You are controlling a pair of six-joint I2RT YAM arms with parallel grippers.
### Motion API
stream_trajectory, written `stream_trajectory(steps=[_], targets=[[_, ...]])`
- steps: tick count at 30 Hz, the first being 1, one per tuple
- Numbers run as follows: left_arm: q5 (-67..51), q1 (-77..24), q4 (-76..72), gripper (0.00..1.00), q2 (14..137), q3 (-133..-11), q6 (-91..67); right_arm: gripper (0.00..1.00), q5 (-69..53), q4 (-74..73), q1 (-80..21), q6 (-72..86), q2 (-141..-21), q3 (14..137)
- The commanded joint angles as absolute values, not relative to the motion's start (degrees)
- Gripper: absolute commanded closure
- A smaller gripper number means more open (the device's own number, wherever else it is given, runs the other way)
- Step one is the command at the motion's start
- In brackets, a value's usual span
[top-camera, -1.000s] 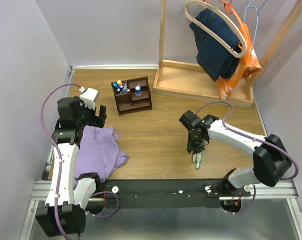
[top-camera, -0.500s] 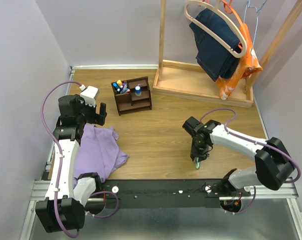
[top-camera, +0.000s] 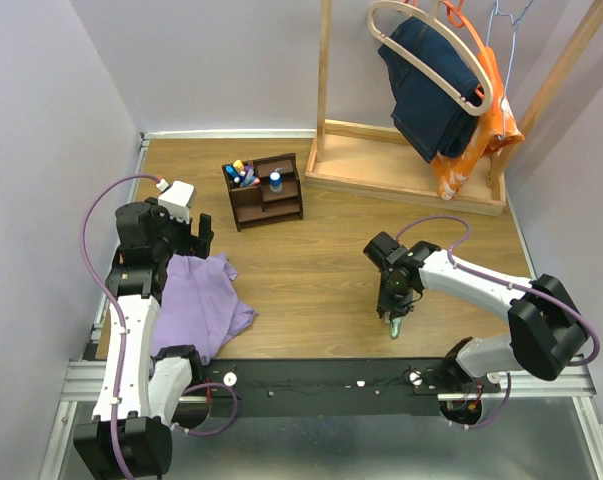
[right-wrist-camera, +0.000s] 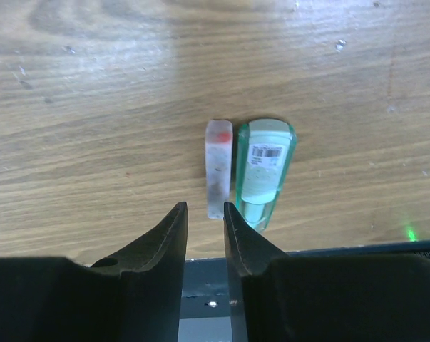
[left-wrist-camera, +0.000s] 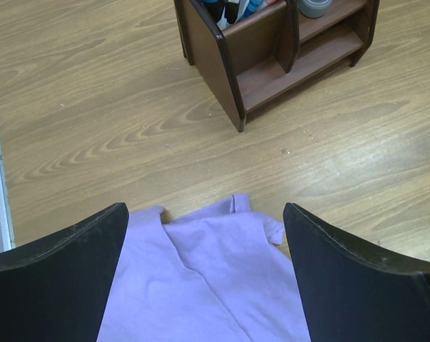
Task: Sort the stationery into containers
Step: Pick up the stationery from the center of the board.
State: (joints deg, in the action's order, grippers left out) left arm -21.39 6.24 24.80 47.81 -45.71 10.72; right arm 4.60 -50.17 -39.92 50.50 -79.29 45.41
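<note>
Near the bench's (right-wrist-camera: 93,107) front edge, a pale green plastic-cased piece (right-wrist-camera: 266,171) lies just beside a whitish stick (right-wrist-camera: 218,167). The right claw (right-wrist-camera: 205,208) hovers at the stick's end, jaws narrowly apart, empty. Both likely light, stiff, slick; pinch across the long sides. The left claw (left-wrist-camera: 204,208) gapes wide, empty.

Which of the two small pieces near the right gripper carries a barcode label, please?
The pale green see-through piece, the wider one; the slim whitish bar beside it shows only a red spot.
</note>
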Motion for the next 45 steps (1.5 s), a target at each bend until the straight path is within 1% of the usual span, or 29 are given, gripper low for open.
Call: stream_trajectory(steps=[1, 12, 19, 23, 24, 25, 27, 28, 30, 34, 36, 37, 42, 45], targets=[[-20.2, 6.0, 25.2, 0.01, 45.9, -44.3, 9.8, 0.66, 3.9, -47.7, -39.6, 50.3, -80.2, 43.9], [-19.9, 6.1, 24.9, 0.01, 44.8, -43.1, 9.9, 0.66, 2.7, -47.8, -39.3, 50.2, -82.4, 42.8], [-20.3, 6.0, 23.7, 0.01, 45.2, -42.4, 9.4, 0.70, 1.4, -45.9, -39.3, 49.9, -83.1, 41.8], [-20.4, 6.0, 23.5, 0.01, 45.3, -42.2, 9.6, 0.70, 1.2, -44.6, -39.3, 49.7, -83.5, 41.6], [-20.4, 6.0, 23.5, 0.01, 45.2, -42.1, 9.7, 0.70, 1.1, -44.3, -39.3, 49.7, -83.6, 41.6], [-20.4, 6.0, 23.5, 0.01, 45.2, -41.9, 9.7, 0.65, 1.2, -44.0, -39.4, 49.7, -83.6, 41.6], [-20.6, 6.0, 23.5, 0.01, 45.1, -41.8, 9.5, 0.61, 1.1, -43.9, -39.4, 49.6, -83.9, 41.7], [-20.6, 6.0, 23.5, 0.01, 45.0, -41.7, 9.6, 0.56, 1.1, -43.9, -39.3, 49.6, -84.0, 41.7], [-20.7, 6.0, 23.6, 0.01, 44.8, -41.6, 9.5, 0.53, 0.8, -43.9, -39.4, 49.4, -84.3, 41.8], [-20.5, 6.0, 23.4, 0.01, 44.6, -41.1, 9.5, 0.52, 0.4, -42.9, -39.3, 49.2, -84.9, 41.4], [-20.7, 6.0, 23.4, 0.01, 44.6, -41.1, 9.4, 0.53, 0.4, -43.0, -39.3, 49.3, -84.9, 41.4], [-20.7, 6.0, 23.3, 0.01, 44.6, -41.0, 9.4, 0.57, 0.4, -43.0, -39.3, 49.2, -85.0, 41.4], [-20.7, 6.0, 23.2, 0.01, 44.5, -40.9, 9.4, 0.64, 1.2, -43.6, -39.3, 49.9, -85.2, 41.8], [-21.0, 6.1, 23.1, 0.01, 44.5, -40.9, 9.0, 0.74, 1.8, -43.6, -39.3, 50.3, -84.8, 41.9]])
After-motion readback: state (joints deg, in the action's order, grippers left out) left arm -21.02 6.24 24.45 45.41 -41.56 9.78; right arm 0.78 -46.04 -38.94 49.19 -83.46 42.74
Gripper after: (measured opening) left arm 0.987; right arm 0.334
